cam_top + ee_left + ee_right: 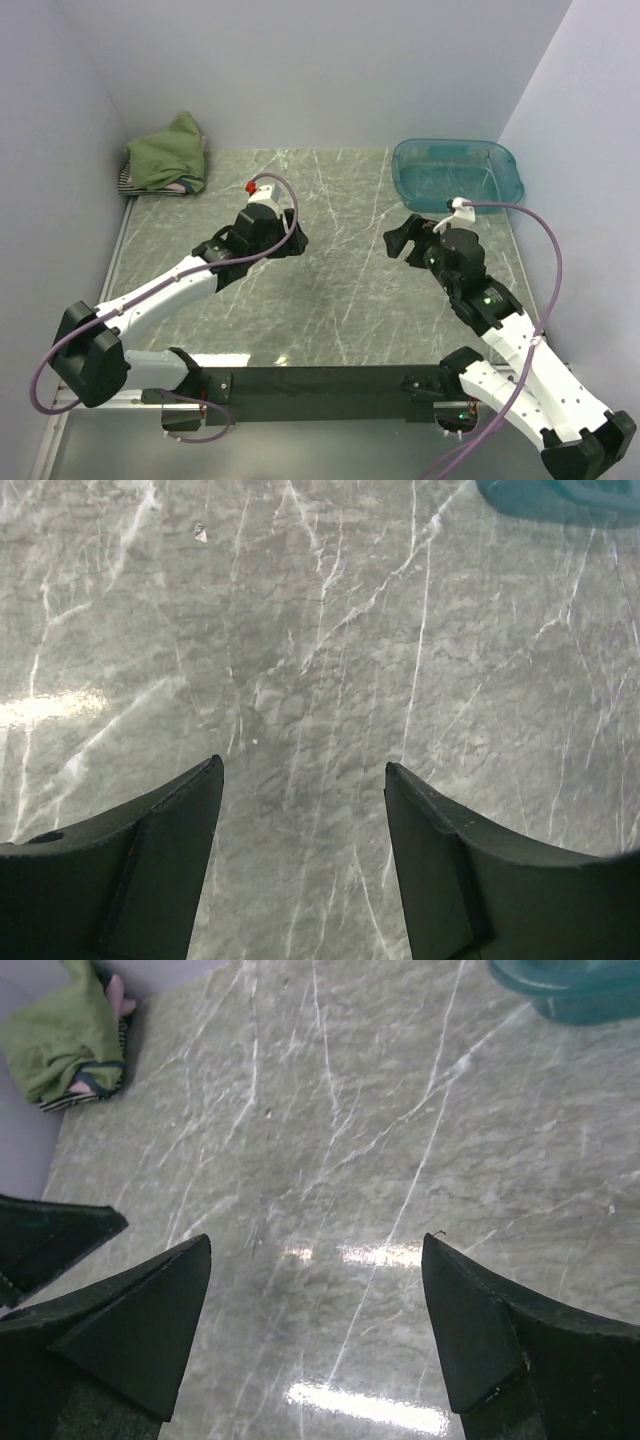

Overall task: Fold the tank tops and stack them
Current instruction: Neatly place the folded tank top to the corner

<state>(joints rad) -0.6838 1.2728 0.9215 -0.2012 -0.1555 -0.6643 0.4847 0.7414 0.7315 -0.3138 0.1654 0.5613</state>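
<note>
Tub [458, 172] sits back right, tank tops [167, 155] back left.

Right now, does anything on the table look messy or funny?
The stack of tank tops in the far left corner looks messy: the green one on top is bunched and lumpy, with pink and striped edges poking out underneath. Nothing else looks odd: the teal tub stands upright.

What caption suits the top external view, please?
Left pincer and right pincer open over table; tank tops far-left, tub far-right.
</note>
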